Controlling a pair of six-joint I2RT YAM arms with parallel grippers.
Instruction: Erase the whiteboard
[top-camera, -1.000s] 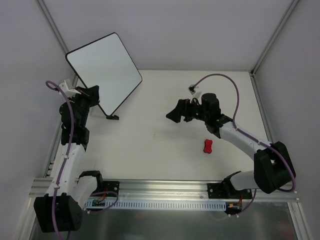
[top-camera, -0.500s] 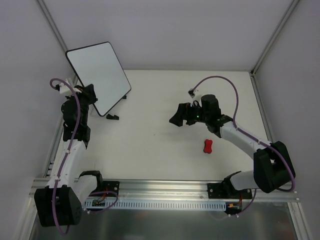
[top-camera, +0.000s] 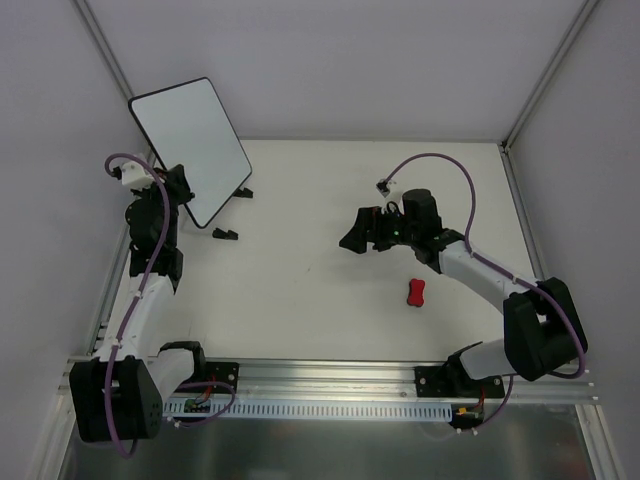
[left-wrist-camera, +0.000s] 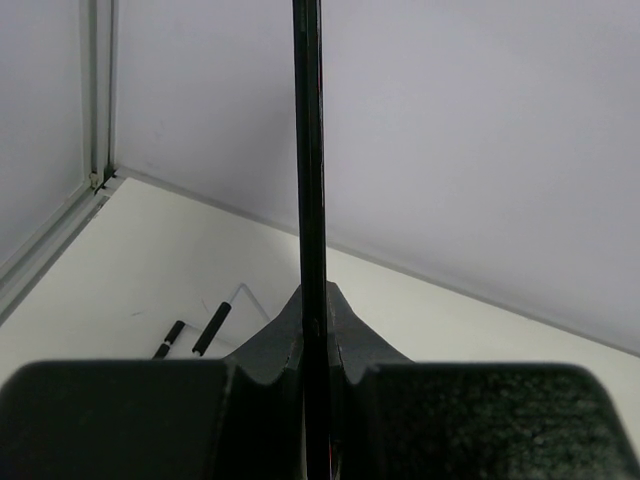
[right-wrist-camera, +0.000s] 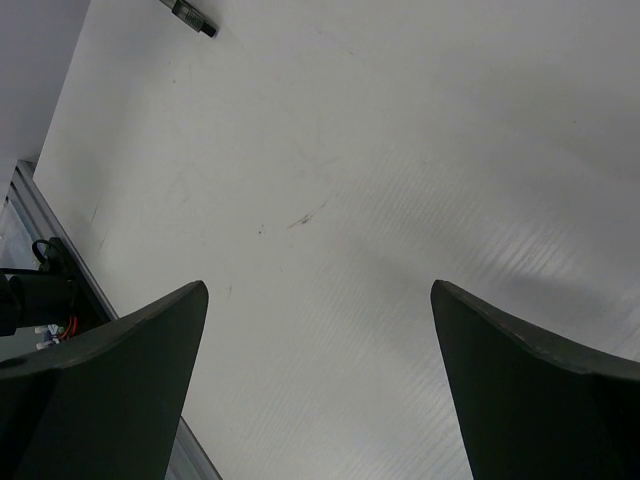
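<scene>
The whiteboard (top-camera: 188, 140) has swung round since a second ago: its face has turned further toward the left wall and its lower corner has pulled back from the middle of the surface (top-camera: 300, 290) toward the far-left corner. It now stands tilted on edge above the surface, its face plain white inside the thin black border. The left claw (top-camera: 180, 192) is clamped on its lower left edge; in the left wrist view the board runs edge-on as a thin dark line straight up between the closed fingers (left-wrist-camera: 270, 350).

The right arm has barely shifted. Its claw (top-camera: 350, 238) hangs over the middle of the surface, well apart from the board, with its fingers (right-wrist-camera: 110, 380) spread wide and only bare surface between them.

A small red bone-shaped eraser (top-camera: 416, 293) lies on the surface near the right arm's forearm, touched by neither claw.

One small black tab (top-camera: 226, 234) lies on the surface just beside the board's lower corner. A second black tab (top-camera: 243, 193) sits at the board's right edge; I cannot tell whether it touches the board.
</scene>
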